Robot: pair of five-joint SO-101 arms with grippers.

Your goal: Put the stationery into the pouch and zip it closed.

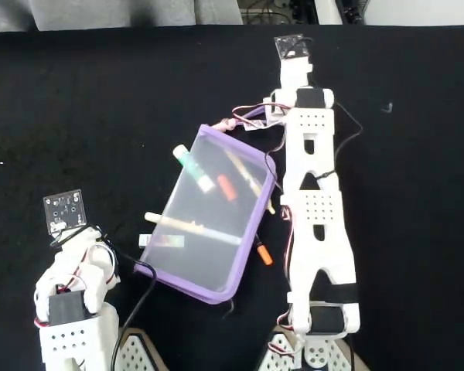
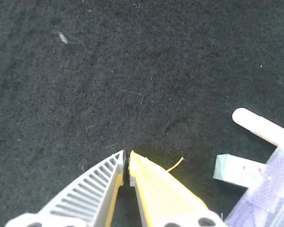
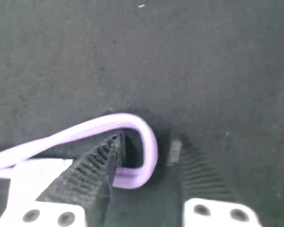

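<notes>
At table (image 1: 77,116) centre, pouch (image 1: 178,283) judged unzipped — eraser (image 1: 161,241) outside at 9 o'clock, orange pen (image 1: 263,253) protruding; left claw (image 2: 127,154) pinched empty, right claw (image 3: 146,141) part open at pouch's purple loop.

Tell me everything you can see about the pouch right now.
The pouch is a flat rectangle with a see-through, plastic-looking panel edged by a purple zip band. It lies flat and slanted on the black table. Pens show through the panel, and an orange-tipped pen pokes out past one long edge. Its purple loop, at the far corner, curls round one finger of the right tool.
</notes>
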